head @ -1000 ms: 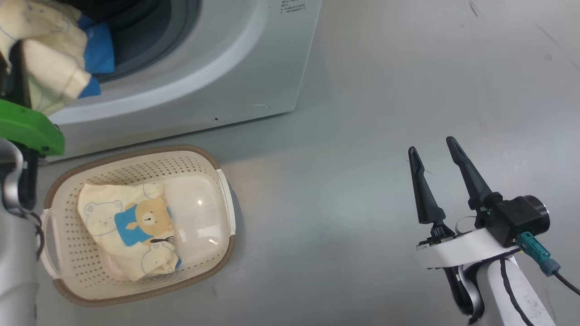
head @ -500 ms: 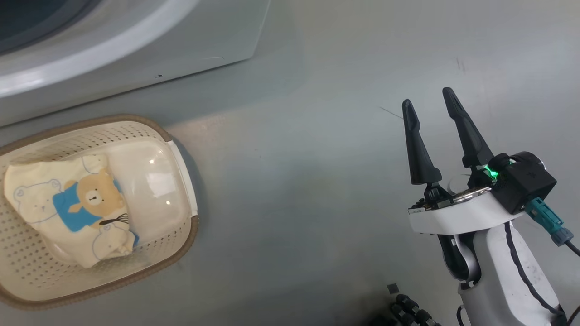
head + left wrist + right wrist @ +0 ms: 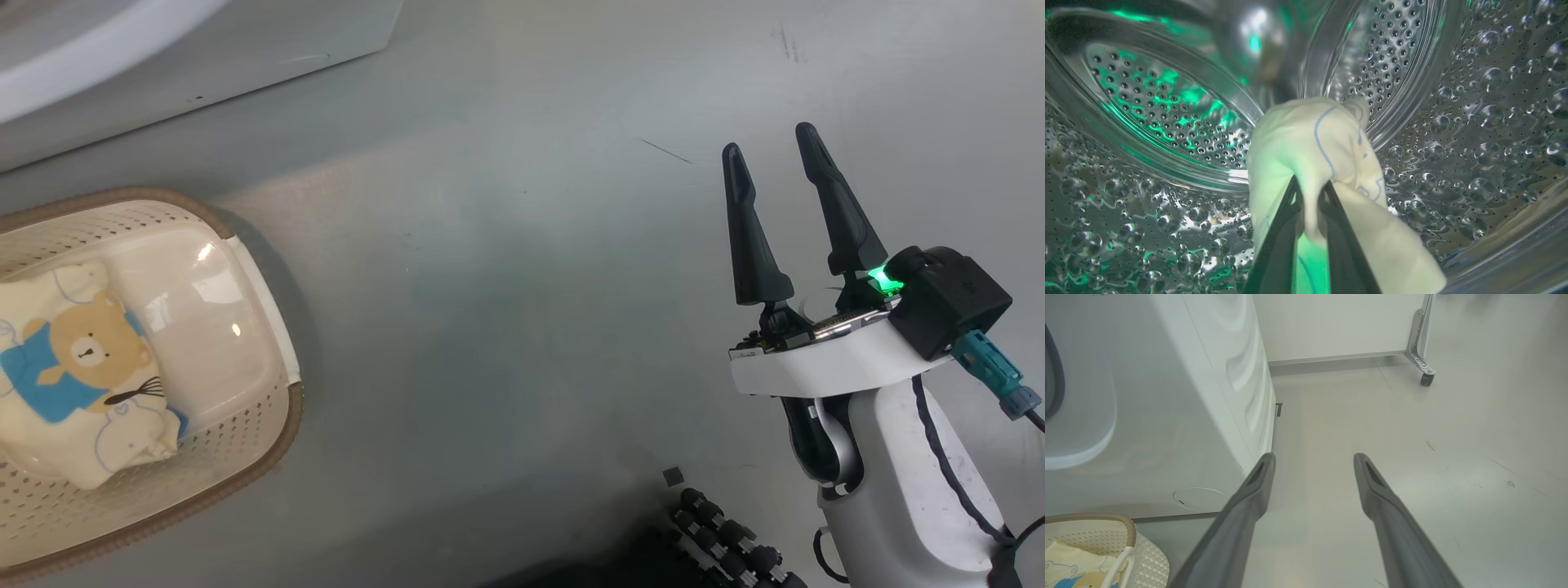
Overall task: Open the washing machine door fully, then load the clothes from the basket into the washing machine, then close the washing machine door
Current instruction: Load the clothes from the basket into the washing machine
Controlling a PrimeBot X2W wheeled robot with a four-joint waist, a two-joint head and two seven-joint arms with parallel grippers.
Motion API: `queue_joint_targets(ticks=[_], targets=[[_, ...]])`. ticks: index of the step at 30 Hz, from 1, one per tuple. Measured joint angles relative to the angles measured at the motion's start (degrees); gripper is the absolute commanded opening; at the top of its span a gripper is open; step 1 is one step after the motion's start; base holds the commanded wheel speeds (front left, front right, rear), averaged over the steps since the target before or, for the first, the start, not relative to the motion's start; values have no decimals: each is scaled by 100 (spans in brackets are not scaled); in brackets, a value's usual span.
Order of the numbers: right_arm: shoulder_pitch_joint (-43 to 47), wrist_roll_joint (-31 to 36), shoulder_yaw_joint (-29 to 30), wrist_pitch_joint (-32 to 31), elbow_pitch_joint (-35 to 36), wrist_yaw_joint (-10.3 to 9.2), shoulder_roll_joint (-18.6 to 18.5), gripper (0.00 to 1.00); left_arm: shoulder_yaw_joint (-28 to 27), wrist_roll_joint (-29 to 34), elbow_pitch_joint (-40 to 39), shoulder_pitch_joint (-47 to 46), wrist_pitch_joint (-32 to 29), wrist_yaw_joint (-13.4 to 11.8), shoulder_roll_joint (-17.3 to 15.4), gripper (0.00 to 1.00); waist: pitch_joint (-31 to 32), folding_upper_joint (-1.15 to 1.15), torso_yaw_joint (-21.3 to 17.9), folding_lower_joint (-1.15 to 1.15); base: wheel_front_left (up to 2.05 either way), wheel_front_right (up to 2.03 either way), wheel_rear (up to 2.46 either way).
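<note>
While your left gripper [image 3: 1309, 192] is pinching a cream garment [image 3: 1306, 139] between its two dark fingers, jaws clamped tight on a fold of the cloth, that garment is hanging inside the shiny perforated steel drum [image 3: 1167, 106]; the cloth, marked with thin blue outlines, is draping over and past the fingertips; whether it is touching the drum wall you cannot tell from the left wrist view; green light is glinting off the metal around it.

Further out, you are looking at a second garment [image 3: 73, 376], cream with a brown bear in blue, lying in the basket [image 3: 245, 429] on the grey floor [image 3: 506, 327]; it is resting toward the basket's left part in the head view, just beside a glossy pale dome [image 3: 196, 310] in the basket's bottom; the basket is sitting near the washing machine [image 3: 163, 57], whose white front is crossing the top left corner of that view; in the right wrist view the basket's brown rim is showing at the lower left, just before the machine's white front.

Your right gripper [image 3: 767, 140] is hovering over bare floor, well apart from the basket, its jaws standing wide apart and holding nothing; the right wrist view is showing its fingers [image 3: 1237, 522] spread above the floor, and a castor [image 3: 1427, 379] on a metal bracket is standing far off near the wall.
</note>
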State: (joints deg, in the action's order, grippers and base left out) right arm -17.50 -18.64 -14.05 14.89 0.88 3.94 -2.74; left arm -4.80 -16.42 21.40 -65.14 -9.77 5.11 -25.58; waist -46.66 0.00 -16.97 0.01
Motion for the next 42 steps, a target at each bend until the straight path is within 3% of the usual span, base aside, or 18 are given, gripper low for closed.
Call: queue_joint_targets(ticks=[7,19,20,22,23,35,42], targets=[[-83,-25,-16,0,-43,-56,4,100,-80,91,227,-126,314,-23,-121,0,-49,0,-50,0,0,0,0],[-129,-82,-46,0,-62,-65,11,100,-311,-32,1003,-92,220,-214,-52,0,-122,0,-41,0,0,0,0],[-149,-98,-46,0,-66,-67,12,100,-330,-33,1028,-93,220,-240,-49,22,-128,0,-40,0,0,0,0],[-207,-102,-46,0,-67,-108,12,100,-347,-37,1078,-95,221,-263,-48,96,-135,0,-34,0,0,0,0],[-214,-102,-46,0,-66,-108,12,100,-347,-37,1098,-97,230,-285,-49,100,-139,0,-31,0,0,0,0],[-346,-100,-8,0,-74,-113,12,100,-298,-15,1129,-100,778,-230,-37,100,-123,0,37,-1,0,0,0],[-346,-70,59,0,-136,-114,11,100,-386,-76,1115,260,1354,-227,237,100,10,0,139,-1,0,0,0]])
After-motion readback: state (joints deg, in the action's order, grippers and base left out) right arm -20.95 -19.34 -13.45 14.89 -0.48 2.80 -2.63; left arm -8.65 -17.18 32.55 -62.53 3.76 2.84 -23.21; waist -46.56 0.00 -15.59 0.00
